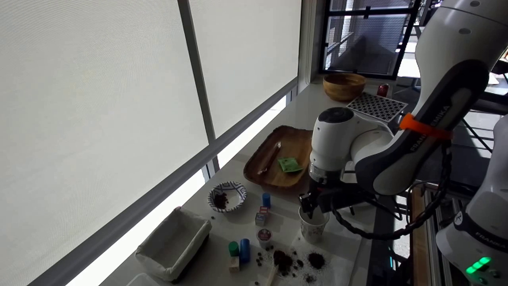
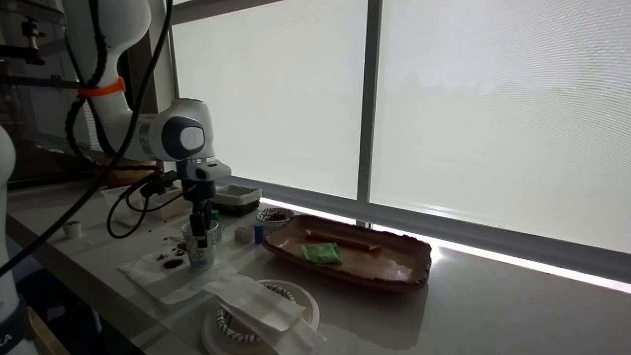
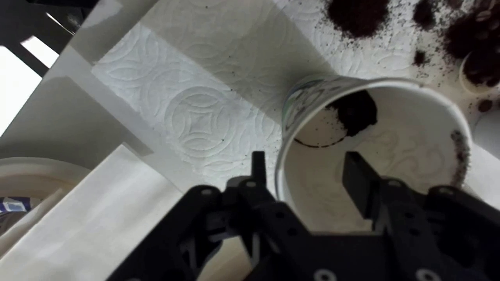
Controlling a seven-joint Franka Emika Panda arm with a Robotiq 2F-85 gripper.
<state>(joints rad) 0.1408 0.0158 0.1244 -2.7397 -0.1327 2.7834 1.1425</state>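
The gripper (image 3: 304,164) has its black, square-tipped fingers parted astride the rim of a tapered paper cup (image 3: 394,142), one outside the wall, one within. Dark powder (image 3: 357,113) clumps at the cup's bottom. The cup stands on embossed paper towel (image 3: 199,125) at the near right of the counter (image 1: 283,220) in an exterior view, with a rough-edged wooden tray (image 1: 293,145) beyond and a patterned bowl (image 1: 238,195) to its left.

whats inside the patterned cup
The cup has dark powder at the bottom and specks higher up. The gripper covers part of the interior; anything there cannot be seen.
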